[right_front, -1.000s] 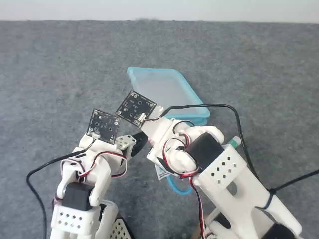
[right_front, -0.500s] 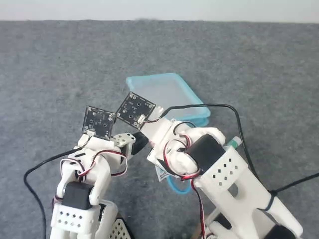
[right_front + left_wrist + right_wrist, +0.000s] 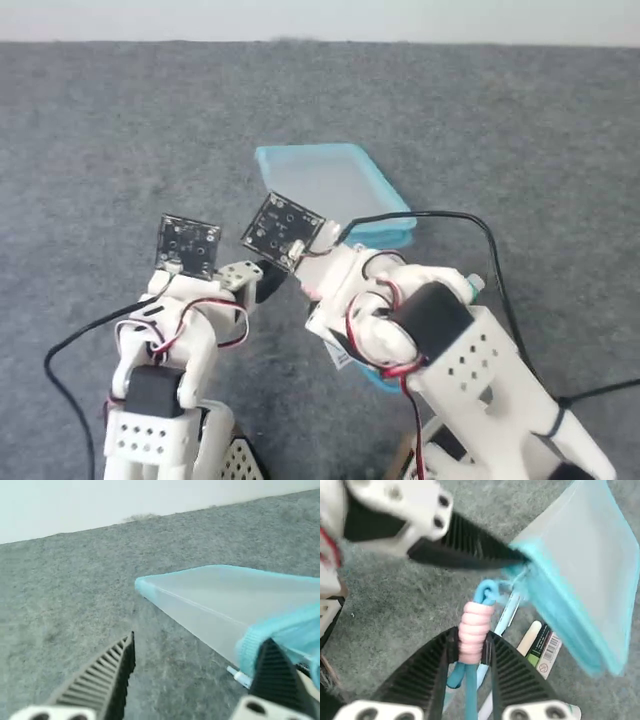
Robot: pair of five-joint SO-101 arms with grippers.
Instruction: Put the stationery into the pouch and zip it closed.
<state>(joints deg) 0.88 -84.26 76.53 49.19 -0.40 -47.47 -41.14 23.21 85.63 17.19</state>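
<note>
Now, right hand (image 3: 470,639) tight around the pink zipper pull (image 3: 472,625), left hand (image 3: 200,645) wide apart beside the pouch (image 3: 215,600)

Light: soft, even, bright from above, as I read it. Shadows: faint on the grey desk (image 3: 60,605) under the pouch (image 3: 225,605), left wrist view. Darkest: lower left corner, right wrist view.
</note>
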